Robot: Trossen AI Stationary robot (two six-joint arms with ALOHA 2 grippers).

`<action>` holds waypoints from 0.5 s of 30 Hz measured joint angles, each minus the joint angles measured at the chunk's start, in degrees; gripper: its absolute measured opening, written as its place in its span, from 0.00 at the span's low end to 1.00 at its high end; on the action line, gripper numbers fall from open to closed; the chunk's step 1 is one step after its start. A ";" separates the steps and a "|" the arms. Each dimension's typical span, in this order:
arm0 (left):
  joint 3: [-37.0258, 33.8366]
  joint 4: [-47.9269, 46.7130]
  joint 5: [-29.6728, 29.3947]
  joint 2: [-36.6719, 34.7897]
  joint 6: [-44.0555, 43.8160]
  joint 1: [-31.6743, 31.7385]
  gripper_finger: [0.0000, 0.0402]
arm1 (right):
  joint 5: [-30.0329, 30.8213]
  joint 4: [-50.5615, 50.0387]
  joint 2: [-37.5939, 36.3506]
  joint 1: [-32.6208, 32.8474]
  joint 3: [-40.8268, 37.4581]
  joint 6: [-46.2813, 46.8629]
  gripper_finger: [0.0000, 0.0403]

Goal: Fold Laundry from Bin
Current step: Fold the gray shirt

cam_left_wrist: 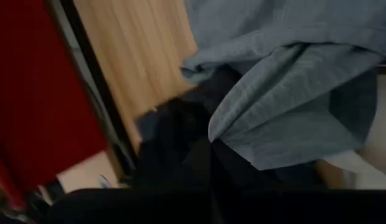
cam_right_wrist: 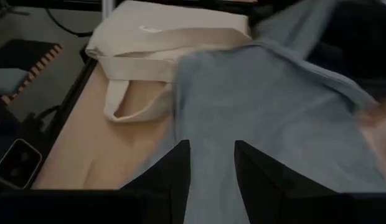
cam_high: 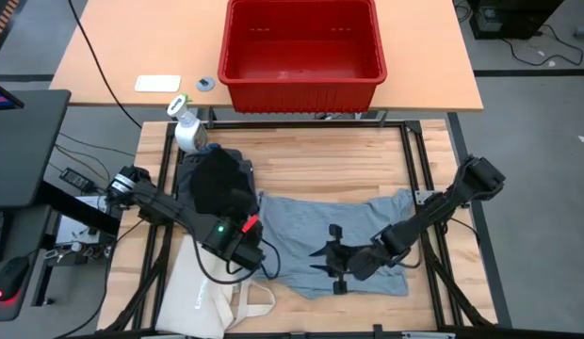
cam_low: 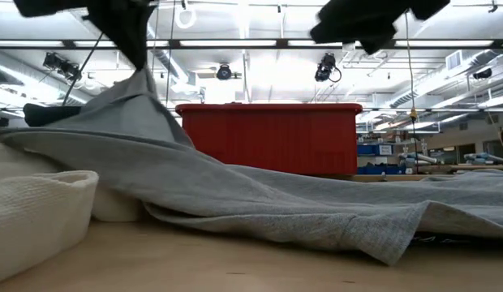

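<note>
A light grey garment lies spread over the middle of the wooden table. My left gripper is shut on its left edge, which is pulled up into a peak. A black piece lies bunched at the table's far left, beside that arm. My right gripper hangs open above the garment's near middle, its fingers apart with grey cloth below them. The red bin stands on the far table. My left gripper pinches a bunched fold of the grey garment at its left edge, coming slanting down from the table's left. The cloth hangs from the fingers like a tent, drawn up at that end, while the rest lies on the table.
A cream tote bag lies at the near left corner, its handles reaching toward the garment. A white spray bottle stands at the far left. A white card and a small round thing lie left of the bin.
</note>
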 joint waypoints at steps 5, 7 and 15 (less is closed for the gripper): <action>1.95 1.99 -1.77 0.00 7.25 -1.13 0.01 | 0.74 10.28 7.84 -0.48 -0.02 -4.03 0.33; 1.98 4.50 -1.73 0.00 8.53 -1.15 0.01 | 0.71 14.22 9.95 -1.31 -0.02 -4.80 0.33; 1.97 5.03 -0.03 0.00 12.22 -1.14 0.01 | 3.65 22.56 15.57 -4.32 5.80 -17.72 0.39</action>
